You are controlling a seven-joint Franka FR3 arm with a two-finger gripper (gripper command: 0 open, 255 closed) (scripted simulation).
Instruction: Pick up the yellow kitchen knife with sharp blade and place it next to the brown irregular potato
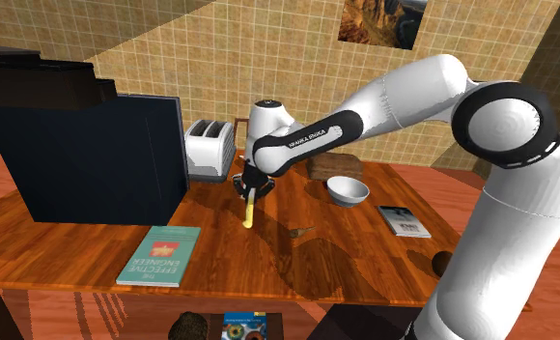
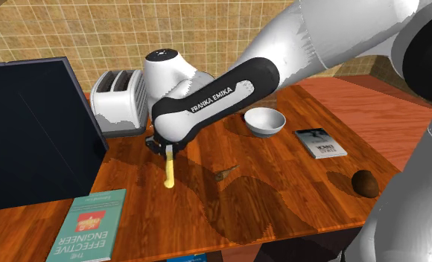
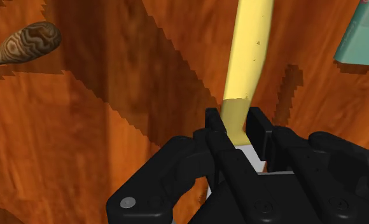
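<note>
Nearest me, along the counter's (image 1: 66, 261) front edge, a teal book (image 1: 159, 255) lies flat. Far along that same edge, toward the shoulder view's right, sits the brown potato (image 2: 366, 183), a dark lump close by the arm's stand. The counter is warm reddish wood with a strong grain (the floor (image 2: 371, 104) around it is much the same colour).

A little further in, the black gripper (image 1: 250, 185) hangs over the middle of the wood, its fingers closed tight on the yellow knife (image 1: 249, 211). The knife lies about level in them, its handle toward the counter's front edge; whether it touches the surface I cannot tell. It is well apart from the potato, and a small wood-grained spoon (image 2: 226, 173) lies between the two, nearer the knife.

Beyond that a small grey booklet (image 2: 320, 143) lies flat, and a white bowl (image 1: 348, 189) stands upright with a brown block (image 1: 334, 166) just behind it. At the shoulder view's left a big dark box (image 1: 75, 145) takes up that end. A white toaster (image 1: 210, 147) stands beside it against the tan tiled wall (image 1: 268, 48), where a picture (image 1: 382, 21) of rocky hills hangs.
</note>
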